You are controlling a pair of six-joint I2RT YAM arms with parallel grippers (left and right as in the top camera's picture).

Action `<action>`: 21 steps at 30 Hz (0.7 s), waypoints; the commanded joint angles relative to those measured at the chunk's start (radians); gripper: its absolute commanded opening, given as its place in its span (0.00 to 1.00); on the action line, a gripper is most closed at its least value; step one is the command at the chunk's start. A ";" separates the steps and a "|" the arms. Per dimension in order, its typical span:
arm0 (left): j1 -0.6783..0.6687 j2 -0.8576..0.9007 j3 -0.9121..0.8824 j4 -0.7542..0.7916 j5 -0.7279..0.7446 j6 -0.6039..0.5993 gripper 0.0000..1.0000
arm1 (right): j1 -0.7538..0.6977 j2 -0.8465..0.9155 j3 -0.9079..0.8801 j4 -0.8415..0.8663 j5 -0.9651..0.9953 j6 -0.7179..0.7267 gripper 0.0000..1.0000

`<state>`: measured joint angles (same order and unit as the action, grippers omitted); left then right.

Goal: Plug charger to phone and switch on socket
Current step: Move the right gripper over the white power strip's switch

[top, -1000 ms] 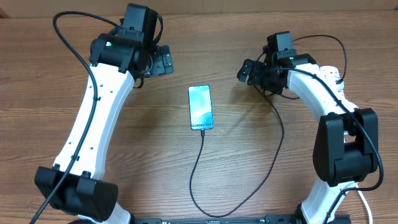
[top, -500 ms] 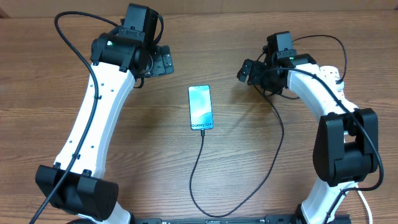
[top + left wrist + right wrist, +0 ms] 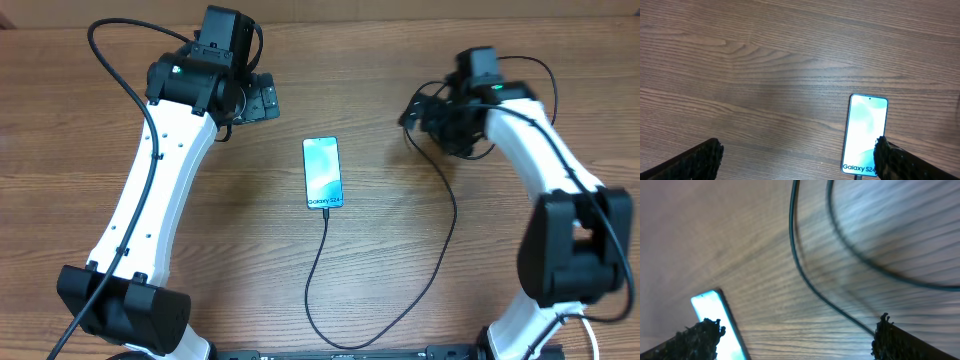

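The phone (image 3: 322, 174) lies flat at the table's middle, light blue screen up, "Galaxy" text at its near end. It also shows in the left wrist view (image 3: 865, 134) and the right wrist view (image 3: 715, 315). The thin black charger cable (image 3: 325, 265) runs from the phone's near end, loops along the front edge and rises toward the right arm; it also crosses the right wrist view (image 3: 810, 280). My left gripper (image 3: 262, 98) is open and empty, beyond the phone to its left. My right gripper (image 3: 418, 112) is open and empty, beyond the phone to its right. The socket is out of view.
The wooden table (image 3: 80, 170) fills the views. Both white arms stretch from the front edge up each side. Black arm cables loop over each arm.
My right arm has swung to the right and a little farther back, and its gripper moved away from the phone. The left arm, phone and charger cable have not moved.
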<state>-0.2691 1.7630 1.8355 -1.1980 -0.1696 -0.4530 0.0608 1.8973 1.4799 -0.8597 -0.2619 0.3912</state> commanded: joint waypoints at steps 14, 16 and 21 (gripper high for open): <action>-0.011 0.003 -0.001 -0.003 -0.021 0.011 1.00 | -0.547 -0.286 0.060 -0.084 -0.275 -0.227 1.00; -0.011 0.003 -0.001 -0.003 -0.021 0.011 1.00 | -0.608 -0.279 0.060 -0.070 -0.309 -0.253 1.00; -0.011 0.003 -0.001 -0.003 -0.021 0.011 1.00 | -0.721 -0.237 0.058 -0.023 -0.332 -0.289 1.00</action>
<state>-0.2691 1.7630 1.8355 -1.2003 -0.1696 -0.4530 -0.6224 1.6272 1.5173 -0.8974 -0.5365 0.1616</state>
